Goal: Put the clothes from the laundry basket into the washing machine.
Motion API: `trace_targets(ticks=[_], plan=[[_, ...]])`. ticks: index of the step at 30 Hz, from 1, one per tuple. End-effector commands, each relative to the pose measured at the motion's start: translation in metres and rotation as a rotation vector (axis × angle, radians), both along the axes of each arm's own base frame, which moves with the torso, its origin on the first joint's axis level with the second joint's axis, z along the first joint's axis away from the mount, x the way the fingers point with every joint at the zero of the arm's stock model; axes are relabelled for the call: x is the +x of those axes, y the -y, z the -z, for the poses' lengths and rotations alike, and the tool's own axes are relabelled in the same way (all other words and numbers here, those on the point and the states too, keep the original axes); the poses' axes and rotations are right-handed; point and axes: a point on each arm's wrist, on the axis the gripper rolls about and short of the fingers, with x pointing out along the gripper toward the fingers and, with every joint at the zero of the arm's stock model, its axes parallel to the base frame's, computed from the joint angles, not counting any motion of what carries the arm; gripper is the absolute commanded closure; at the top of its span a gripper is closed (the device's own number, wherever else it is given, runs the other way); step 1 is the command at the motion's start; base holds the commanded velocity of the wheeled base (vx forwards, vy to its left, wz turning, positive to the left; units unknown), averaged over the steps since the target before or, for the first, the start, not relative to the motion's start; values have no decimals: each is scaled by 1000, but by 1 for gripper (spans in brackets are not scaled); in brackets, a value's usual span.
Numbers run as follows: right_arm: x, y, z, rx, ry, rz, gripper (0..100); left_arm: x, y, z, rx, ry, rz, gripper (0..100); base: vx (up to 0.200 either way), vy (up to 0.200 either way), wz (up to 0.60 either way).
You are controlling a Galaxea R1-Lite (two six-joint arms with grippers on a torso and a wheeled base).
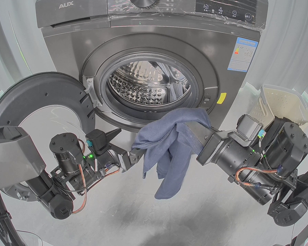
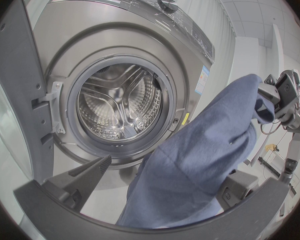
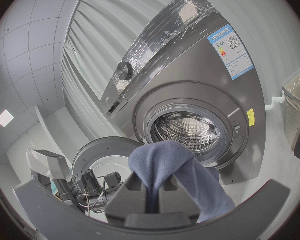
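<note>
A blue garment hangs in front of the lower rim of the washing machine's open drum. My right gripper is shut on its upper fold; in the right wrist view the cloth is pinched between the two pads. My left gripper stands open just left of the garment, below the drum mouth. In the left wrist view the cloth drapes across the gap and hides most of one finger, while the other finger is bare. The cream laundry basket sits to the right of the machine.
The round machine door is swung open to the left, right behind my left arm. The basket has a dark item at its side. Grey floor lies bare below the hanging cloth.
</note>
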Motion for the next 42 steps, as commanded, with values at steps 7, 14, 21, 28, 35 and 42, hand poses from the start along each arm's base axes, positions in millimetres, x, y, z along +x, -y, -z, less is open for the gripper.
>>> trace_targets(ticks=[7,14,21,28,35,42], plan=[[0,0,1,-1,-1,-1,100,5,8,8,9,-5,13,100,0,0,0],[0,-1,2,-4,-6,-3,100,9,10,6,2,5,10,100,0,0,0],[1,-3,17,-41,-36,-6,100,-31,-11,-23,-20,40,33,100,0,0,0],[8,-14,38,-90,-80,-13,100,-67,-24,-37,-27,59,115,100,0,0,0],[9,-31,53,-146,-101,-45,100,-66,-23,-55,-60,133,130,100,0,0,0],[21,-39,75,-194,-141,-32,0,-68,-25,-70,-100,180,132,100,0,0,0]])
